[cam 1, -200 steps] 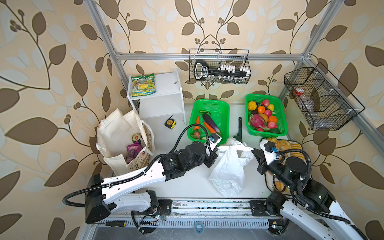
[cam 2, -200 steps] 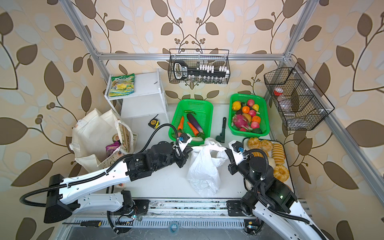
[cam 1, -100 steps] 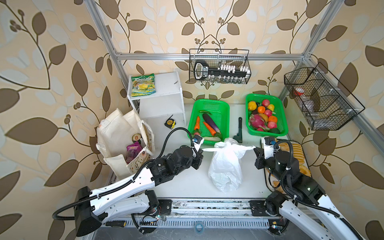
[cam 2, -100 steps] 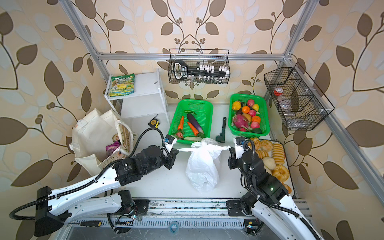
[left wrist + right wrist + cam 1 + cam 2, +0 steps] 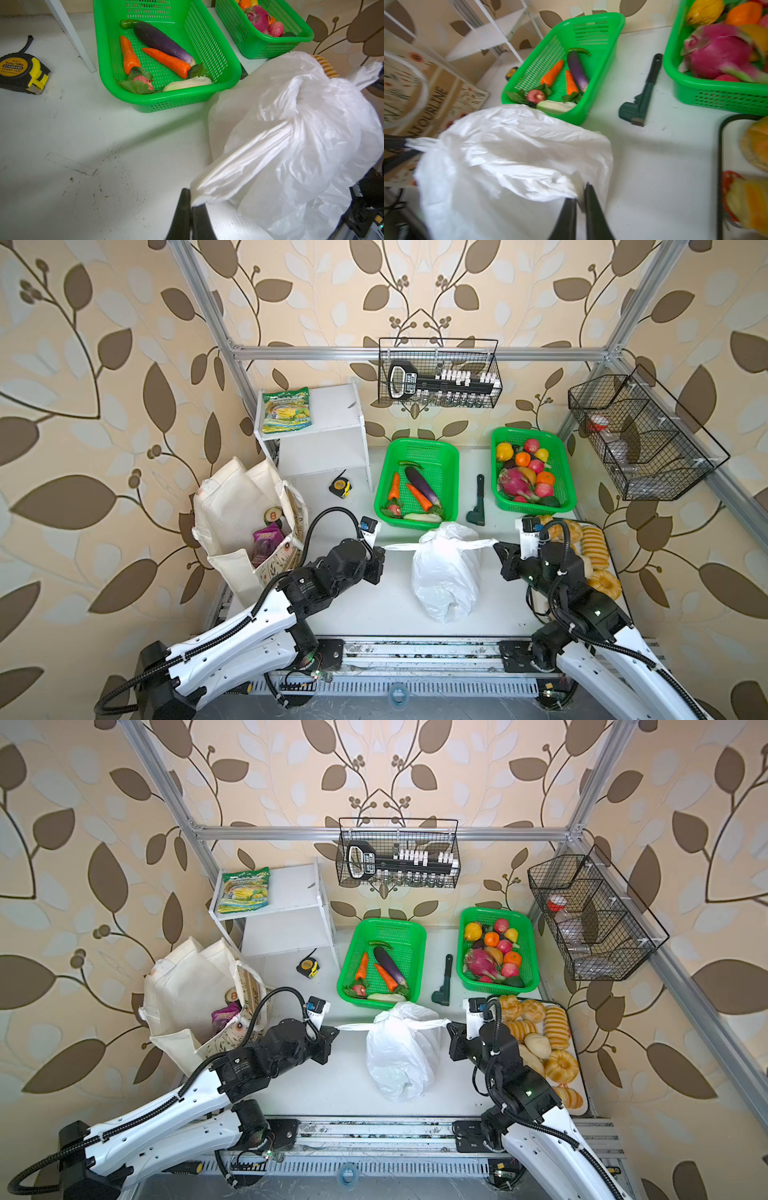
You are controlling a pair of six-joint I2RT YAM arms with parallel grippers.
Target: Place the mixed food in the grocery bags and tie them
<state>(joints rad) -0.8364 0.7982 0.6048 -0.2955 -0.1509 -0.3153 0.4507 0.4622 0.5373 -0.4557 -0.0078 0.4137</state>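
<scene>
White plastic bag [image 5: 444, 576] on the worktop just in front of the vegetable basket [image 5: 417, 483]. My left end effector [image 5: 381, 548] is clamped on one handle; my right end effector [image 5: 496, 545] has the other between barely parted jaws, grip uncertain. Handles stretch sideways across the knot, right arm nearer the bag. Left wrist view shows the knot; top views show the canvas tote [image 5: 245, 526] left of the bag.
</scene>
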